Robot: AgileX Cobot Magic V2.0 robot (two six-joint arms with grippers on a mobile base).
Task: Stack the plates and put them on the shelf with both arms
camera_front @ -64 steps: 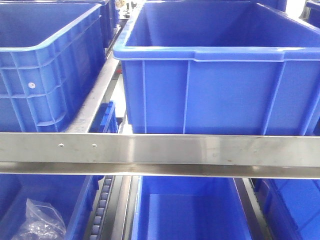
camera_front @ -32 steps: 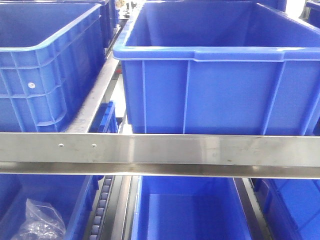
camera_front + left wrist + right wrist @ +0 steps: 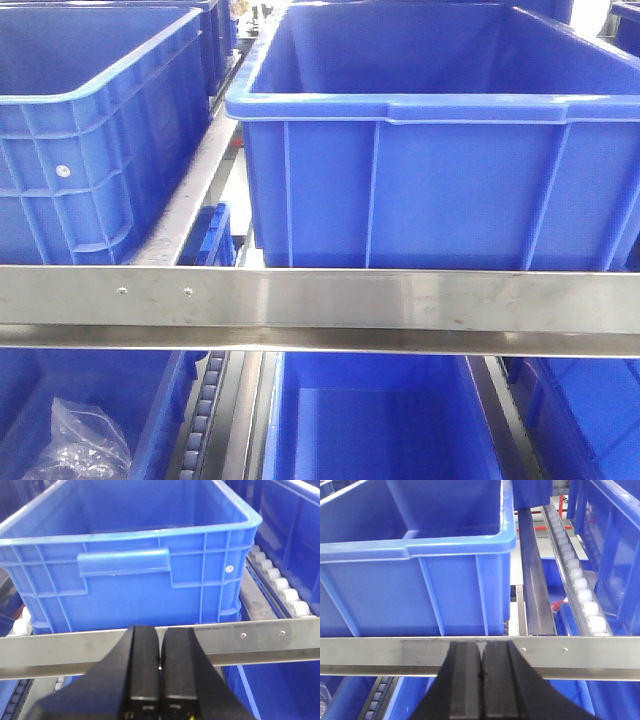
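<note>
Two blue plastic crates fill the upper level of the rack in the front-facing view: a large one (image 3: 420, 150) in the centre and right, and a ribbed one (image 3: 95, 140) to its left, with a metal divider rail (image 3: 195, 185) running back between them. A brushed-steel front rail (image 3: 320, 310) crosses the whole frame below them. Under it, on the lower level, sits another blue crate (image 3: 375, 420), and at the lower left a crumpled clear plastic bag (image 3: 90, 445) lies inside a further crate.

The left gripper (image 3: 160, 680) appears at the bottom of its wrist view with its two black fingers pressed flat together, nothing between them. It faces the steel rail (image 3: 270, 637) and a ribbed crate with a moulded handle (image 3: 125, 562); white conveyor rollers (image 3: 277, 582) run along the right side.

The right gripper (image 3: 481, 680) is likewise fully closed and empty-handed, its fingers meeting at a thin seam. Ahead of it are the steel rail (image 3: 380, 652), the corner of a big blue crate (image 3: 420, 575) and a track of white rollers (image 3: 577, 580) receding to the right.

None of the three views shows the plates, so their position cannot be told.
</note>
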